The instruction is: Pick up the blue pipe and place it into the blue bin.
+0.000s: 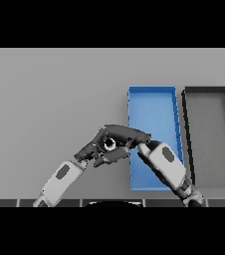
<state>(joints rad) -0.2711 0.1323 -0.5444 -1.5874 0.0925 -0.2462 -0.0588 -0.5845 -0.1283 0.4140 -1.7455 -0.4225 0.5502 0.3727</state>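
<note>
Blue bin point(152, 107) beside dark bin point(207, 107)

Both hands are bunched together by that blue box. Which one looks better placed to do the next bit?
Probably the right hand: its arm already lies over the blue bin. The left hand sits beside it, off the bin. The pipe's round end is visible between the hands.

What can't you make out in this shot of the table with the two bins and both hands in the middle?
- Blue pipe: only its round end is seen in the head view; the two hands may cover the rest.
- Left hand and right hand: dark and overlapping, so the finger pose is unclear.
- Blue bin: its near right corner is hidden by the right arm.
- Dark bin: its near left corner is hidden by that arm.
</note>
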